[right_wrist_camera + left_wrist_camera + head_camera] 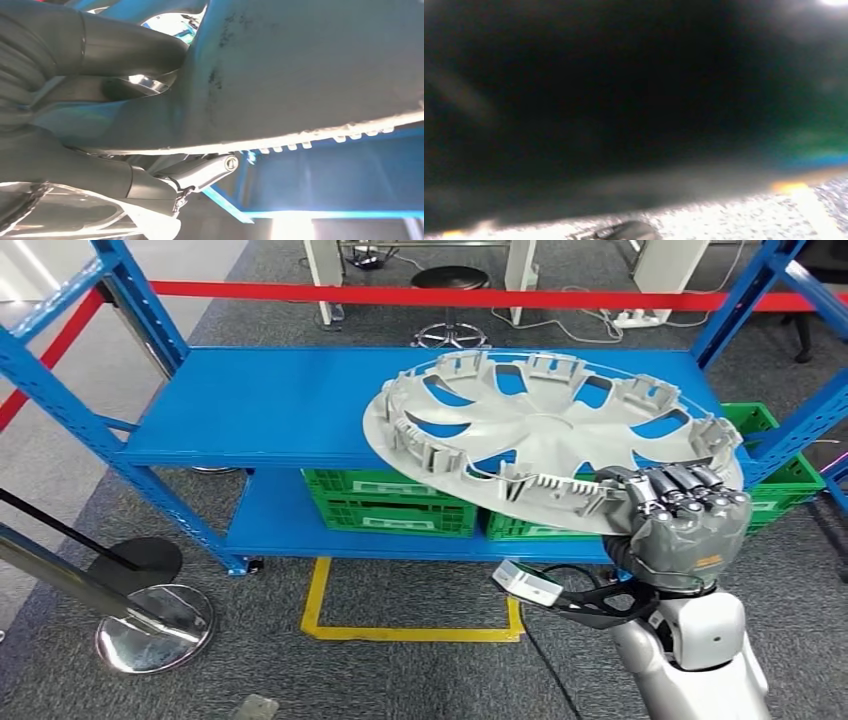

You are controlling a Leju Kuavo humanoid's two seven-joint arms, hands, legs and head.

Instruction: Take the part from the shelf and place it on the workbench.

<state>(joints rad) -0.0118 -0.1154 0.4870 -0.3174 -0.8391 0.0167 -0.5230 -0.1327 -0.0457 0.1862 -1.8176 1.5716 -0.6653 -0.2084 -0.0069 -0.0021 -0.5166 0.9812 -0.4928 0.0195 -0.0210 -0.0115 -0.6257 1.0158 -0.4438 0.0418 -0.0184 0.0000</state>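
The part is a large grey wheel cover [540, 435], inner side up, with clips around its rim. My right hand [680, 515] grips its near right edge and holds it tilted above the blue shelf [260, 410], partly past the shelf's front edge. In the right wrist view the cover's grey underside [310, 70] sits close, with my thick thumb [125, 47] pressed against it. The left wrist view is dark and blurred.
Green crates [390, 502] sit on the shelf's lower level under the cover. Blue uprights stand at both sides. A yellow floor marking [400, 630] lies in front. Chrome stanchion bases [155, 625] are at lower left, and red tape [450, 295] runs behind the shelf.
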